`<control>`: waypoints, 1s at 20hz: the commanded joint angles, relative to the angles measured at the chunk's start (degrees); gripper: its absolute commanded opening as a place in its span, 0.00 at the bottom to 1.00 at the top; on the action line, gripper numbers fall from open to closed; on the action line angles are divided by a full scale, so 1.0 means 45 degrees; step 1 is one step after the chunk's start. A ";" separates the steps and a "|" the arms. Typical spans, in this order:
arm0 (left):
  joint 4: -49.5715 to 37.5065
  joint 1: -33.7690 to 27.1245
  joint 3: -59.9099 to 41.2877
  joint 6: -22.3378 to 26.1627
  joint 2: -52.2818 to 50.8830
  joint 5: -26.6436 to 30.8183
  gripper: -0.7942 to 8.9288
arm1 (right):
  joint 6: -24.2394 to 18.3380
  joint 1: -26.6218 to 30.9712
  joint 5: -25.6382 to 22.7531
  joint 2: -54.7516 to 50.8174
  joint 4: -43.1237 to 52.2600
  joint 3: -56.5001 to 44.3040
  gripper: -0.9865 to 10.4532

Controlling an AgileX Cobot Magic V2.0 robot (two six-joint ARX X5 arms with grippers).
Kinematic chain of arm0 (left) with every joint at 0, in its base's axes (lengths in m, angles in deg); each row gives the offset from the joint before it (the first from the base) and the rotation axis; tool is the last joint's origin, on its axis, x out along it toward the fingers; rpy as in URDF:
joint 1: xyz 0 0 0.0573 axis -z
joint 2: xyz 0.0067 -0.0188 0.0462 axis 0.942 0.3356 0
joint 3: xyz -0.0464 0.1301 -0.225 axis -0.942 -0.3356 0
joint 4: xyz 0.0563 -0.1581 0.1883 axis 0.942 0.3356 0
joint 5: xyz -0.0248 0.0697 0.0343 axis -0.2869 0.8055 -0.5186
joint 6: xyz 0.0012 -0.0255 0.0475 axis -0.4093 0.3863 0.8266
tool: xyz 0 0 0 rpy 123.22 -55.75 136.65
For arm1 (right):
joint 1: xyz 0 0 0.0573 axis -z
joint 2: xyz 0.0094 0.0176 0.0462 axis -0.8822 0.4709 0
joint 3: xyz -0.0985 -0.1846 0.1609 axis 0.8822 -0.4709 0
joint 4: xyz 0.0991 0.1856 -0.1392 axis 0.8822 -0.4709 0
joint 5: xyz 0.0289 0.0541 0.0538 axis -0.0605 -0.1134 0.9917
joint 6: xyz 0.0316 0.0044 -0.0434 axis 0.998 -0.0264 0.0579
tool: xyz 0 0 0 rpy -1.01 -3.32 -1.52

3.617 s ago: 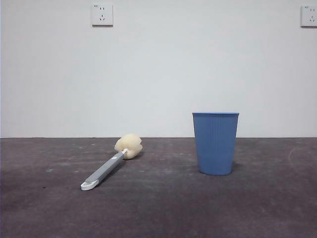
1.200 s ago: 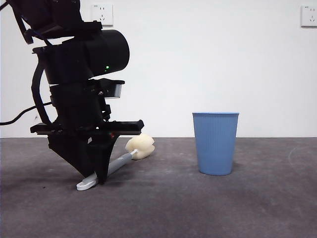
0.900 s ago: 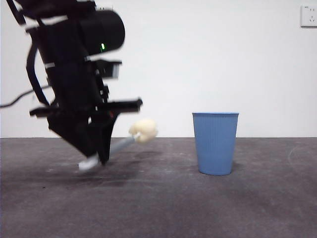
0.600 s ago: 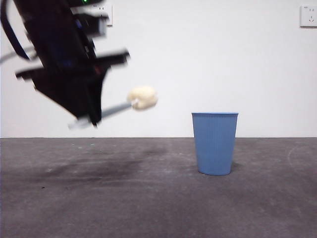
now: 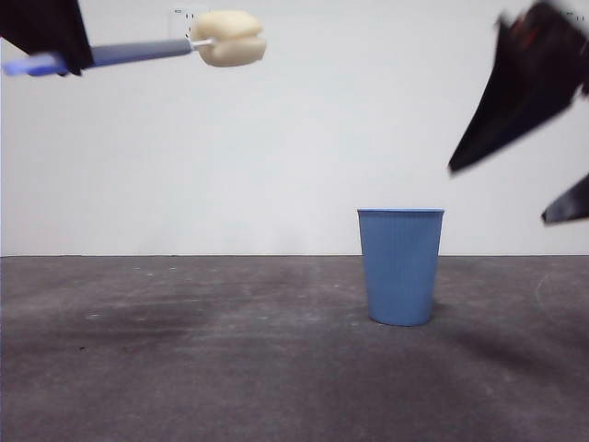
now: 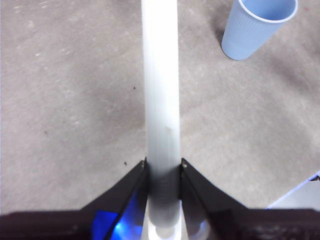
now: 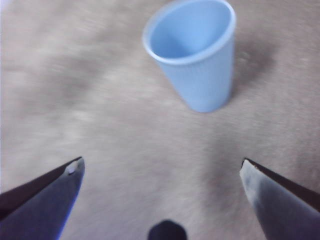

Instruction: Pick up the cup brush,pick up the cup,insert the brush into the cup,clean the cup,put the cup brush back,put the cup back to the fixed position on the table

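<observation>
Now the cup (image 5: 400, 266) stands upright on the table (image 5: 230, 368), mouth open to the top, and nothing touches it. The brush (image 5: 166, 48) is high up and far off to one side of the cup, lying almost flat in the air with its yellow sponge end pointing toward the cup's side. The left gripper (image 6: 162, 172) has its jaws squeezed tight on the grey handle, near the looped end.

The right gripper (image 7: 162, 172) hangs above the cup and a bit to the other side. Its jaws are spread wide apart and hold nothing. The cup shows between them in the right wrist view, but they are not around it yet.

Picking up the cup looks like the step in hand. To do it well, the right gripper should come down with one jaw on each side of the cup, around the middle of the ribbed wall, and squeeze gently, since thin plastic could bend or slip. It should not bump the rim, or the cup may tip.

Around the cup the table looks bare, so there is plenty of room. The brush is well clear of the cup.
</observation>
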 commanded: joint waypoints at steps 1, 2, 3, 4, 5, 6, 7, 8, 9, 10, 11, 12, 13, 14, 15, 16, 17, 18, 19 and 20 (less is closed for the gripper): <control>0.0155 0.0024 -0.0039 0.0165 -0.0272 -0.0034 0.07 | 0.0180 -0.0733 -0.1321 0.0879 0.1676 -0.0554 0.63; 0.0262 0.0024 -0.0039 0.0165 -0.0355 -0.0039 0.07 | 0.0141 -0.1005 -0.1802 0.1481 0.2540 -0.0724 0.63; 0.0379 0.0024 -0.0039 0.0165 -0.0384 -0.0049 0.07 | 0.0044 -0.1127 -0.2025 0.2069 0.3196 -0.0792 0.63; 0.0515 0.0024 -0.0039 0.0175 -0.0384 -0.0053 0.07 | -0.0155 -0.1127 -0.2118 0.2715 0.3823 -0.0792 0.63; 0.0627 0.0024 -0.0039 0.0170 -0.0384 -0.0053 0.07 | -0.0374 -0.1127 -0.2331 0.3371 0.4507 -0.0792 0.63; 0.0665 0.0024 -0.0039 0.0170 -0.0384 -0.0058 0.07 | -0.0563 -0.1122 -0.2336 0.3968 0.5197 -0.0792 0.63; 0.0680 0.0024 -0.0039 0.0170 -0.0384 -0.0073 0.07 | -0.0738 -0.1098 -0.2336 0.4711 0.6057 -0.0792 0.63; 0.0695 0.0024 -0.0039 0.0170 -0.0384 -0.0078 0.07 | -0.0811 -0.1044 -0.2346 0.5338 0.6776 -0.0792 0.63; 0.0709 0.0024 -0.0039 0.0165 -0.0384 -0.0078 0.07 | -0.0869 -0.0957 -0.2336 0.5926 0.7499 -0.0792 0.63; 0.0719 0.0024 -0.0039 0.0165 -0.0384 -0.0073 0.07 | -0.0981 -0.0903 -0.2327 0.6445 0.8160 -0.0792 0.63; 0.0733 0.0024 -0.0039 0.0165 -0.0384 -0.0073 0.07 | -0.1098 -0.0835 -0.2331 0.7014 0.8971 -0.0792 0.63; 0.0738 0.0024 -0.0039 0.0165 -0.0384 -0.0073 0.07 | -0.1103 -0.0738 -0.2331 0.7431 0.9612 -0.0792 0.63; 0.0738 0.0024 -0.0039 0.0160 -0.0384 -0.0073 0.07 | -0.1103 -0.0602 -0.2317 0.7825 1.0263 -0.0787 0.63; 0.0738 0.0024 -0.0039 0.0155 -0.0384 -0.0073 0.07 | -0.1103 -0.0481 -0.2293 0.8223 1.0870 -0.0787 0.63; 0.0738 0.0024 -0.0039 0.0155 -0.0384 -0.0073 0.07 | -0.1103 -0.0384 -0.2278 0.8568 1.1385 -0.0787 0.63; 0.0738 0.0024 -0.0039 0.0151 -0.0384 -0.0078 0.07 | -0.1161 -0.0262 -0.2244 0.8927 1.1866 -0.0787 0.63; 0.0738 0.0024 -0.0039 0.0146 -0.0384 -0.0073 0.07 | -0.1229 -0.0151 -0.2176 0.9311 1.2400 -0.0782 0.63; 0.0738 0.0024 -0.0039 0.0136 -0.0384 -0.0078 0.07 | -0.1321 -0.0092 -0.2123 0.9612 1.2823 -0.0763 0.63; 0.0738 0.0024 -0.0039 0.0131 -0.0384 -0.0073 0.07 | -0.1404 -0.0015 -0.1846 0.9962 1.3347 -0.0748 0.63; 0.0733 0.0024 -0.0039 0.0107 -0.0384 -0.0073 0.07 | -0.1438 0.0000 -0.1812 1.0278 1.3775 -0.0690 0.63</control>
